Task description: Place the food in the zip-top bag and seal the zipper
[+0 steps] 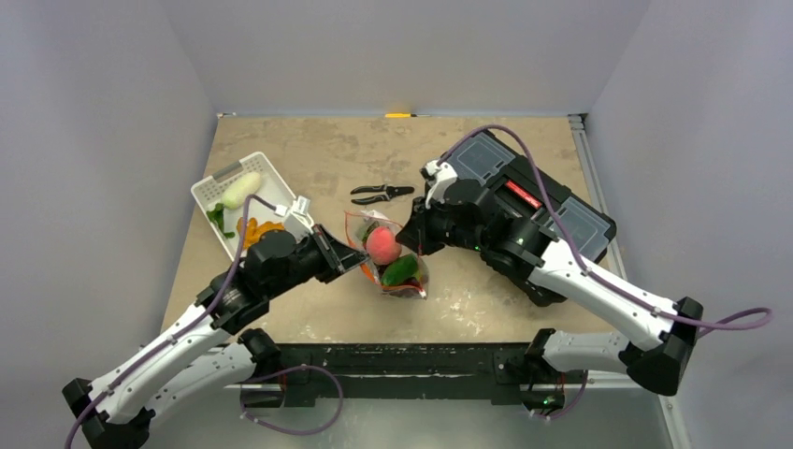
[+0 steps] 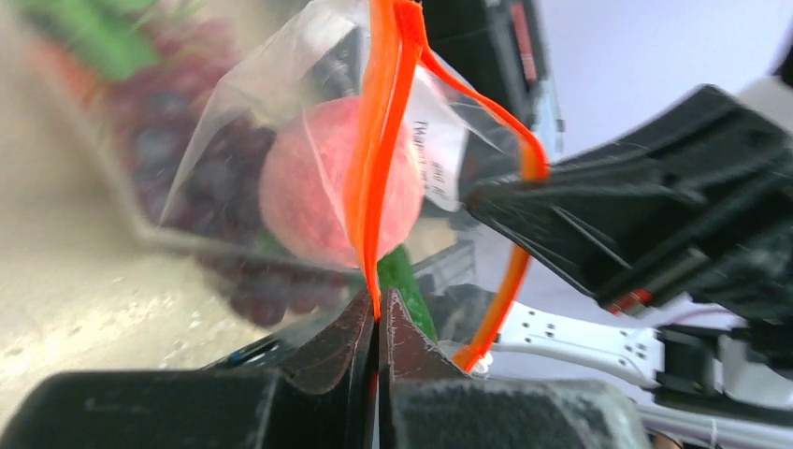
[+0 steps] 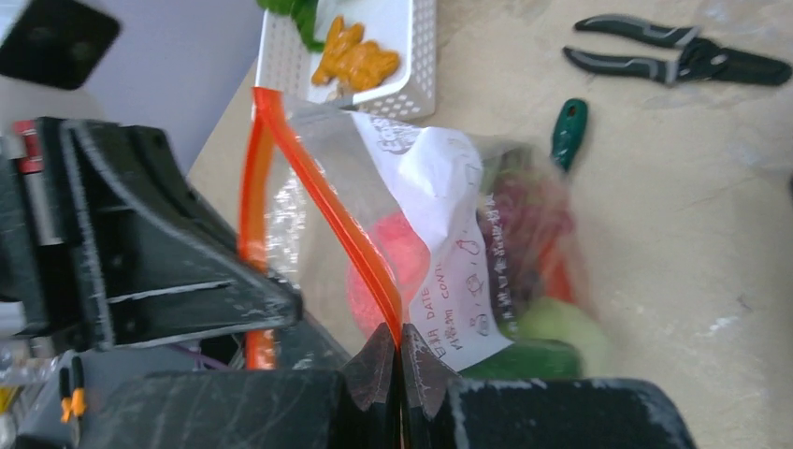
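Note:
The clear zip-top bag [image 1: 391, 262] stands mid-table with its mouth held up between both grippers. Inside it show the pink-red peach [image 1: 382, 245], the green cucumber [image 1: 400, 270], dark grapes [image 3: 528, 220] and the pale green cabbage [image 3: 561, 327]. My left gripper [image 2: 379, 313] is shut on the orange-red zipper [image 2: 374, 168] at the bag's left end. My right gripper [image 3: 400, 335] is shut on the zipper [image 3: 327, 206] at the right end. Between them the two orange lips stand apart in a loop. The peach [image 2: 309, 187] lies just behind the strip.
The white slotted basket [image 1: 210, 192] at the left holds a whitish piece, something green and an orange piece [image 3: 355, 61]. Black-handled pliers [image 1: 382, 194] lie behind the bag. A green-handled tool [image 3: 568, 131] lies beside the bag. A black case [image 1: 561, 210] lies under my right arm.

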Available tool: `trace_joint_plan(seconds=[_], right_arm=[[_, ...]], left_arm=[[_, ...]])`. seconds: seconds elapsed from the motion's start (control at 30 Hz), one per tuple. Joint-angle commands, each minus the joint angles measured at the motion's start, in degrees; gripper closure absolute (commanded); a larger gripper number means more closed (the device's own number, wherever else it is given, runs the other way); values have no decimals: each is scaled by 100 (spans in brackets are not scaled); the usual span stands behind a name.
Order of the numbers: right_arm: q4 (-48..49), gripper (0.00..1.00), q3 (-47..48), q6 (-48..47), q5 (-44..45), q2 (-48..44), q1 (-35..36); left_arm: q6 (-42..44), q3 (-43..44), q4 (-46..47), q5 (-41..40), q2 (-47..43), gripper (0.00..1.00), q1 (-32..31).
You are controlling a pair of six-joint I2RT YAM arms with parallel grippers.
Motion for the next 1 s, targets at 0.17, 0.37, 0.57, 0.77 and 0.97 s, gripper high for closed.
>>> trace_joint_plan(seconds=[0.17, 0.37, 0.57, 0.77, 0.97], right_arm=[[1079, 80, -279, -426, -1443, 184, 185], [583, 43, -170, -885, -495, -68, 1091], [353, 26, -430, -1045, 130, -373, 1339], [149, 26, -249, -1080, 936, -459, 1563], [-504, 40, 393, -1060, 1520, -255, 1739]], left_arm=[[-796, -639, 149, -458, -224, 100, -28], [-852, -524, 125, -488, -254, 100, -28], [-869, -300, 123, -270, -335, 100, -33], [-803, -132, 107, -181, -315, 100, -41], [-891, -277, 195, -167, -378, 100, -31]])
